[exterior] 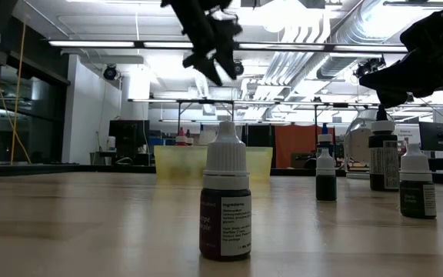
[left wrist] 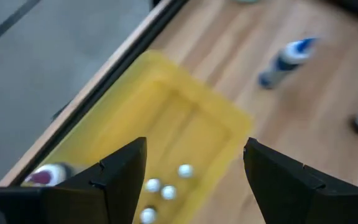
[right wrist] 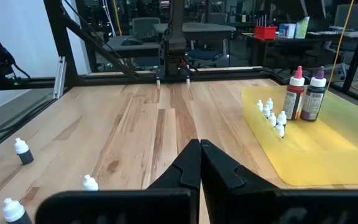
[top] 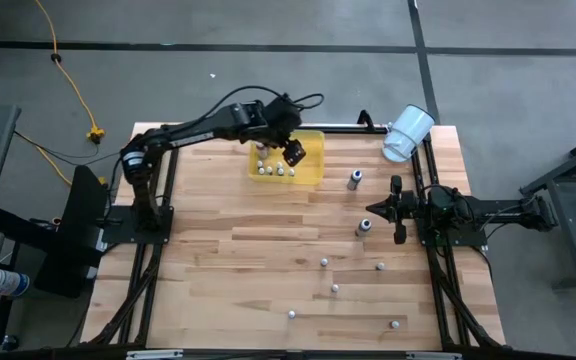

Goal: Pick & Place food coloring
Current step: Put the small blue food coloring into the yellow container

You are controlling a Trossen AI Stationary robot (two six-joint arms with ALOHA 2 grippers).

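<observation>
The left claw [top: 292, 152] hangs above the yellow tray [top: 313, 172] at the far side of the tabletop [top: 228, 260], its two fingers [left wrist: 120, 177] spread wide apart with nothing between them. Looking down past those fingers, I can see small white-capped food coloring bottles [left wrist: 166, 186] standing in the tray beneath, and one with a purplish tip [left wrist: 45, 176] near the tray's edge. From the other side, two taller bottles, a red one [right wrist: 294, 93] and a dark one [right wrist: 314, 94], stand upright in the tray beside a row of tiny ones [right wrist: 272, 115].

The right claw [top: 398, 210] waits over the right part of the tabletop, its fingers pressed together and holding nothing.

More bottles stand loose on the wood: two dark-bodied ones [top: 354, 179] between the tray and the right arm, and several tiny ones [top: 334, 289] scattered across the near half. A white cup [top: 408, 132] lies tipped at the far right corner. At table height, one dark bottle with a pale cap [exterior: 225, 201] stands closest, in front of the tray.
</observation>
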